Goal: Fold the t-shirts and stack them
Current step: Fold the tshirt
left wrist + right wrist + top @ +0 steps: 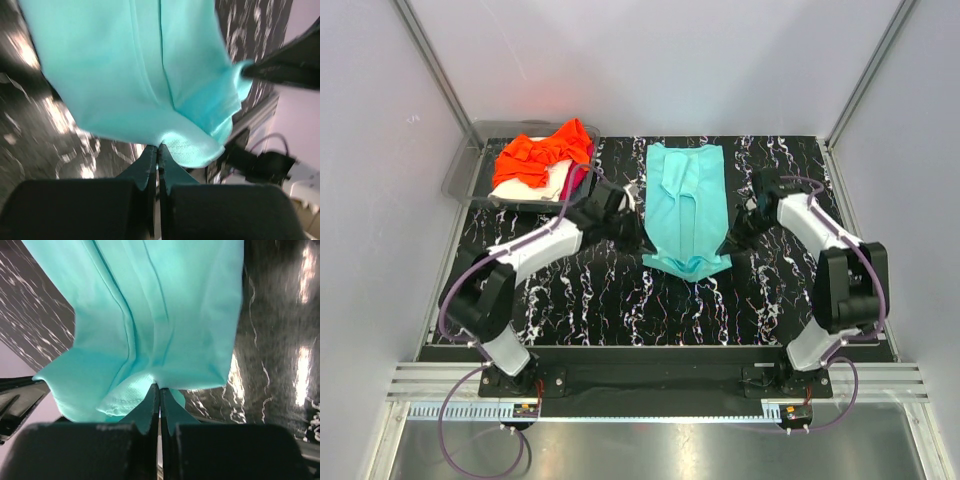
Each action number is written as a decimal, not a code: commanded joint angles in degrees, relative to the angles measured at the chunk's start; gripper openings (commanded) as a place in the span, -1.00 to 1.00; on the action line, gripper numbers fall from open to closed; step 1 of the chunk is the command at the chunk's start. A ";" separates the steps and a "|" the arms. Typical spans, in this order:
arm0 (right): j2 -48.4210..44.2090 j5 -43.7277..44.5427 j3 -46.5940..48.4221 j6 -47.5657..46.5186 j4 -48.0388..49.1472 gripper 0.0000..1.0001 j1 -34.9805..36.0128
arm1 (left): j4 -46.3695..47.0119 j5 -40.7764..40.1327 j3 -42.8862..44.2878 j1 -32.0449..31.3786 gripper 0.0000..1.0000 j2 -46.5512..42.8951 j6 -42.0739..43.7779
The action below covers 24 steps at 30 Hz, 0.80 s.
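The turquoise-teal t-shirt point(686, 205) lies as a long narrow strip in the middle of the black marbled table point(620, 290). My left gripper point(638, 232) is shut on its near left edge, the cloth point(125, 65) pinched between the fingertips point(150, 155). My right gripper point(732, 238) is shut on its near right edge, with the cloth point(150, 300) held at the fingertips point(167, 395). The near end is lifted and bunched between the two grippers. An orange t-shirt point(544, 153) lies on a cream-white one point(552, 182), with a magenta-red edge point(578, 178) beside them.
The shirt pile sits on a grey plastic tray point(470, 170) at the back left corner. Grey walls enclose the table on three sides. A metal rail point(640, 385) runs along the near edge by the arm bases.
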 commanded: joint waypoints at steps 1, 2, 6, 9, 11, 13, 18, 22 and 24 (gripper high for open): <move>5.86 -0.02 9.25 -2.21 -2.94 -1.00 -1.95 | -1.29 1.63 7.24 3.93 -1.00 5.60 2.02; 7.28 -0.03 11.20 -2.47 -3.73 -1.00 -2.40 | -1.29 2.59 8.74 4.72 -1.00 6.76 1.76; 14.31 -0.73 20.08 -3.71 -5.93 -1.00 -4.42 | -1.20 4.18 16.13 7.97 -1.00 13.17 1.84; 18.80 -1.78 25.27 -4.67 -6.64 -1.00 -5.56 | -1.20 5.33 20.70 9.38 -1.00 17.65 1.67; 21.79 -2.74 28.61 -5.20 -6.64 -1.00 -6.00 | -1.29 5.50 23.25 10.08 -1.00 19.50 1.58; 24.50 -3.45 31.77 -5.46 -6.73 -1.00 -6.18 | -1.12 5.76 25.36 11.14 -1.00 21.61 1.32; 29.09 -4.77 37.41 -5.20 -6.73 -1.00 -7.06 | -0.59 6.73 29.06 12.81 -1.00 24.95 0.79; 31.37 -5.65 40.57 -4.94 -6.82 -1.00 -7.93 | 0.20 7.43 32.13 13.34 -1.00 27.76 0.09; 31.90 -6.09 41.37 -4.85 -6.90 -1.00 -8.38 | 0.55 8.05 33.10 13.34 -1.00 28.47 -0.18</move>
